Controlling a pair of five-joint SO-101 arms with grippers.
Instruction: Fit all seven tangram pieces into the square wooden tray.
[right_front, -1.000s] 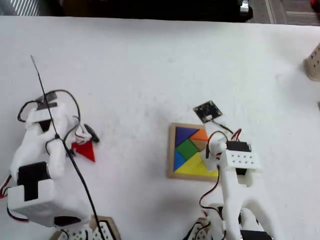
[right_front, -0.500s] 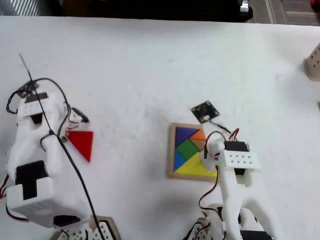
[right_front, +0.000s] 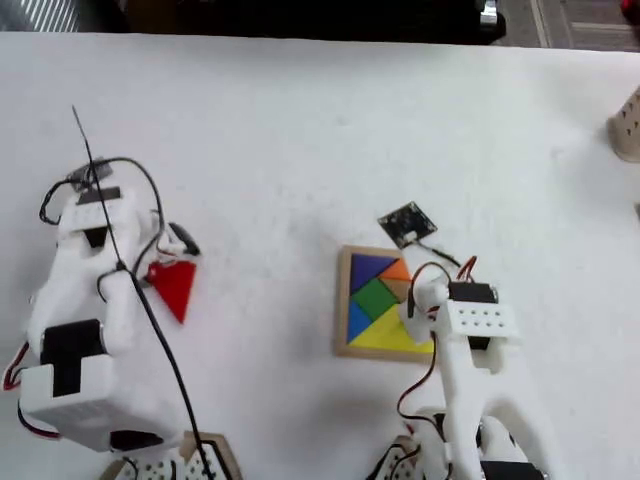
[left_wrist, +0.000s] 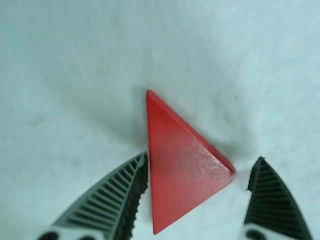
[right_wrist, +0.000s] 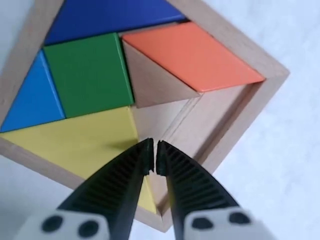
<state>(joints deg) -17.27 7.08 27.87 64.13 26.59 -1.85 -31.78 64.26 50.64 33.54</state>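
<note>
Red triangle (left_wrist: 177, 167) — flat on table (left_wrist: 75, 50), framed by the parted left gripper (left_wrist: 200, 161).

The square wooden tray (right_front: 343, 300) lies flat on the white table (right_front: 300, 150) with six pieces seated flush inside. These are a dark blue triangle (right_front: 368, 266) along one edge, an orange parallelogram (right_front: 400, 269) beside it, a green square (right_front: 374, 297) in the middle, a small light blue triangle (right_front: 356, 320), a large yellow triangle (right_front: 390, 334), and a plain wood-coloured triangle (right_wrist: 150, 82) touching green and orange — bare tray floor shows next to it. The red triangle (right_front: 176, 287) lies flat on the table, well apart from the tray.
</note>
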